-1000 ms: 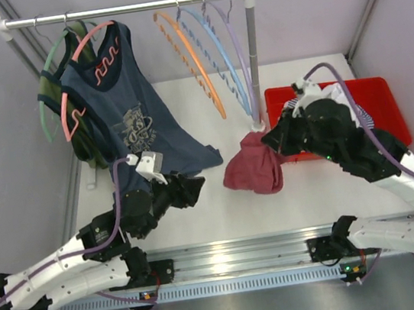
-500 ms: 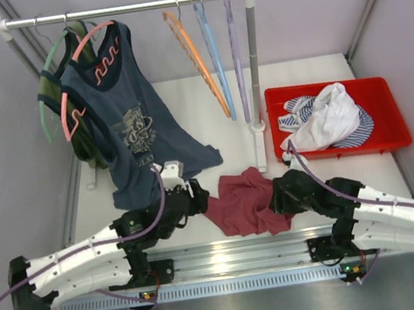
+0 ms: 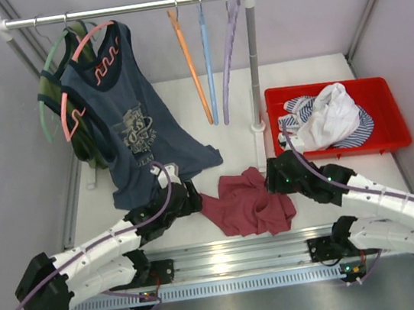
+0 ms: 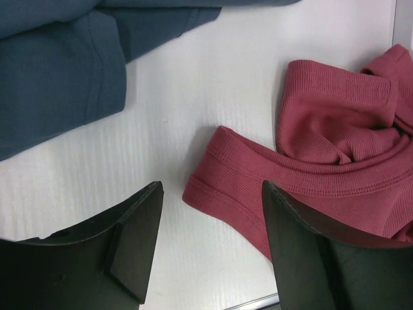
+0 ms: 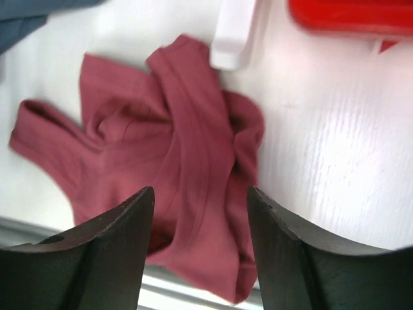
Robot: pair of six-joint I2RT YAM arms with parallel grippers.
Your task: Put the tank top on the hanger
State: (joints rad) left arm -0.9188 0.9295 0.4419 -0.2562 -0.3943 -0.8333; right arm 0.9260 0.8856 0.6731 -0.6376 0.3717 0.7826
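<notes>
Maroon fabric, the tank top [image 3: 246,203], lies crumpled on the white table [image 3: 184,104] by its near edge. The left gripper [image 3: 188,198] sits at its 9 o'clock, jaws spread wide over a hem corner and gripping nothing. The right gripper [image 3: 273,175], at 2 o'clock, gapes empty above the folds. Far off at 12 o'clock, the orange hanger [image 3: 190,65] hangs from the rail [image 3: 125,8].

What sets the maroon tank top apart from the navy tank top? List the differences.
The maroon tank top lies crumpled on the table; the navy tank top hangs spread from the rail. The maroon tank top is plain; the navy tank top bears a printed graphic. Both are sleeveless.
</notes>
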